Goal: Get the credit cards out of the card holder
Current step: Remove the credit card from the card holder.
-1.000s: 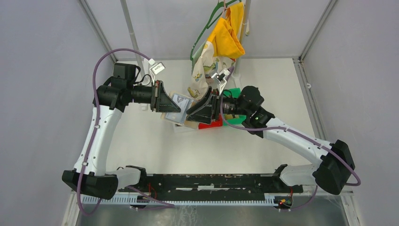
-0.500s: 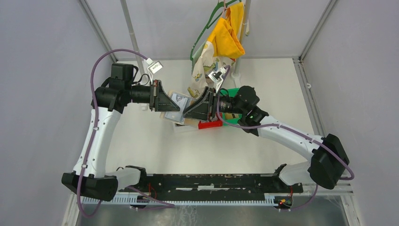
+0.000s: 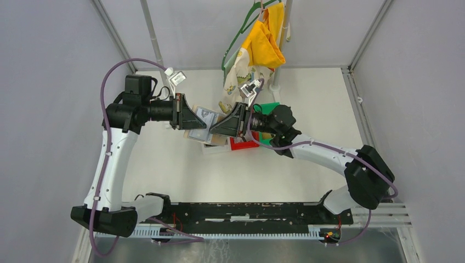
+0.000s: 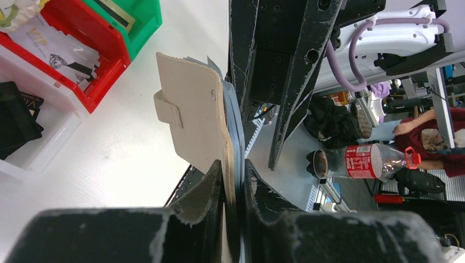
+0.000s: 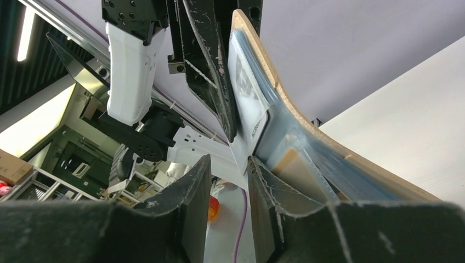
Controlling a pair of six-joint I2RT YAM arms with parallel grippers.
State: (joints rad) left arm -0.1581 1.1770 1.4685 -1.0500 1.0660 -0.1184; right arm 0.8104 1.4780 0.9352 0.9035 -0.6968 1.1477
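The tan card holder point(image 4: 192, 109) hangs in the air over the bins, and my left gripper point(image 4: 233, 175) is shut on its lower edge. In the top view the card holder point(image 3: 207, 118) sits between both grippers. Its clear sleeves point(image 5: 296, 137) face my right gripper point(image 5: 230, 170). A pale grey credit card point(image 5: 247, 93) sticks out of a sleeve, its corner reaching down between the right fingers, against the right-hand one. The right jaws stand narrowly apart, with a gap still showing. A black credit card point(image 4: 13, 118) lies in the white bin and a pale one point(image 4: 60, 46) in the red bin.
Under the grippers stand a white bin point(image 4: 38, 159), a red bin point(image 4: 104, 71) and a green bin point(image 4: 145, 24). Yellow and patterned cloths on a hanger point(image 3: 263, 41) dangle at the back, close behind the right wrist. Cage posts run along the table's edges.
My right gripper has moved left onto the card holder and its jaws have narrowed round the card's corner. The left arm has shifted slightly left with the holder still pinched.
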